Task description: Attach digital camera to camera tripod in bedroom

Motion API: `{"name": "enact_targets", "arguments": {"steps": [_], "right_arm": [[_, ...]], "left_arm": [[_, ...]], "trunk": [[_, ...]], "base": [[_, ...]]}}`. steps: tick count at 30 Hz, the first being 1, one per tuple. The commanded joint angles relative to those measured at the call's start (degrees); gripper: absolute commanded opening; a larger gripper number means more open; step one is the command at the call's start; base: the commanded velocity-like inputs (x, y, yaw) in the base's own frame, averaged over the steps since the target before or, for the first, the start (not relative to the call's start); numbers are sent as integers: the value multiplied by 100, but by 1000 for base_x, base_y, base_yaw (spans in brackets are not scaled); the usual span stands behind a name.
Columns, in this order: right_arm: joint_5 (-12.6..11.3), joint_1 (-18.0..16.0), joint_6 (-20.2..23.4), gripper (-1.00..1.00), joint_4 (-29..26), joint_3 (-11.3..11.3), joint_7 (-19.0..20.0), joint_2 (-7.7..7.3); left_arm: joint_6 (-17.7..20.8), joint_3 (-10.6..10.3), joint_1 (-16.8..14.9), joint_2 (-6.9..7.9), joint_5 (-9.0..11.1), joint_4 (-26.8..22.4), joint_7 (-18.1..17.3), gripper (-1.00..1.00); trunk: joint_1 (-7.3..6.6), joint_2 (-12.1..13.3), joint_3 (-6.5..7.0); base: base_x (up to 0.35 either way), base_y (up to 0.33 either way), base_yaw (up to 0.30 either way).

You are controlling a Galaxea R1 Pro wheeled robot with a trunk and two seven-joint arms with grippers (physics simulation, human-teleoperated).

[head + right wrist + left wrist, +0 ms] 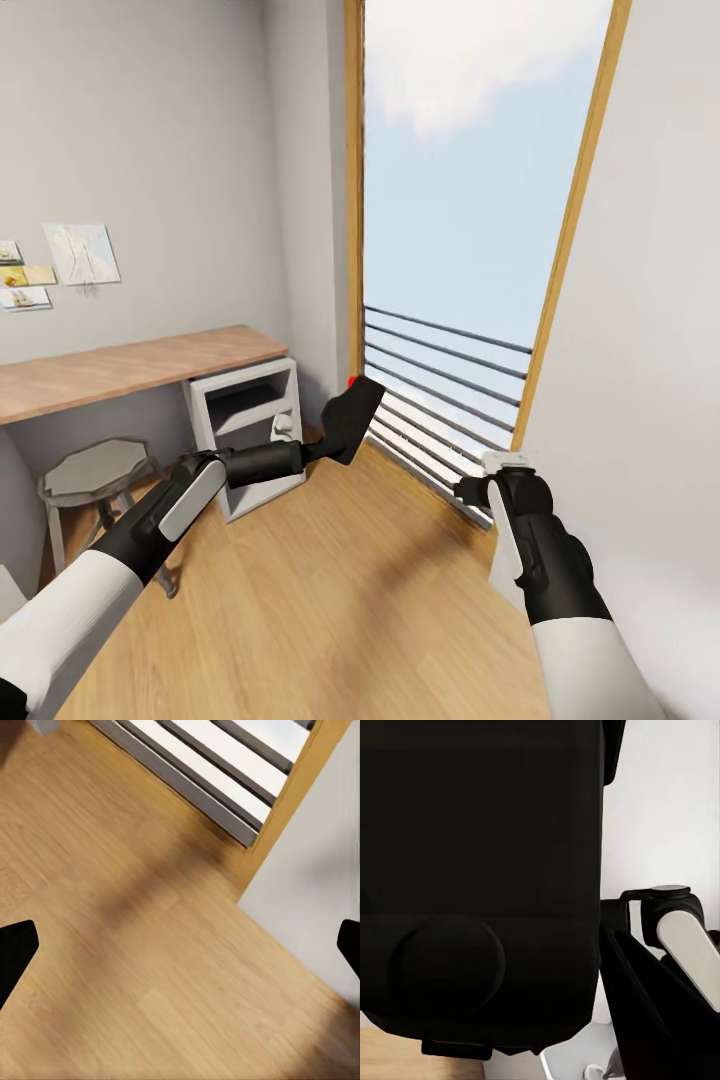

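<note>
The left claw [335,440] gripped the digital camera [352,418], held aloft at 12 o'clock from the robot, before the window [470,200]. The right claw [470,490] hung open, empty. This looked like the carrying step; next, finding the tripod.

The camera [352,417] at the left gripper [325,445] is plain black, with a bright red button [352,381] on top. Below both grippers the floor [330,600] is light wood with a plank grain. Left of the left gripper, the desk [120,365] has a pale wood top, and the stool [95,470] is grey. The window frame [570,220] beyond the right gripper [470,492] is honey-coloured wood; its rails [450,370] are dark grey. The walls [150,150] are white.
</note>
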Motion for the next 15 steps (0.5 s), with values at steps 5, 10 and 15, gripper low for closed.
{"name": "enact_targets", "arguments": {"steps": [5,10,15], "right_arm": [[37,-4,25,100,-4,-8,19,5],[37,-4,25,100,-5,-8,19,5],[37,-4,25,100,-5,-8,19,5]], "left_arm": [[34,-15,-6,6,49,0,-2,-100],[34,-15,-6,6,49,14,-2,-100],[34,-15,-6,6,49,25,-2,-100]], "trunk": [[-111,199,84],[-221,399,174],[-331,600,264]], "base": [[0,0,0],[0,0,0],[0,0,0]]}}
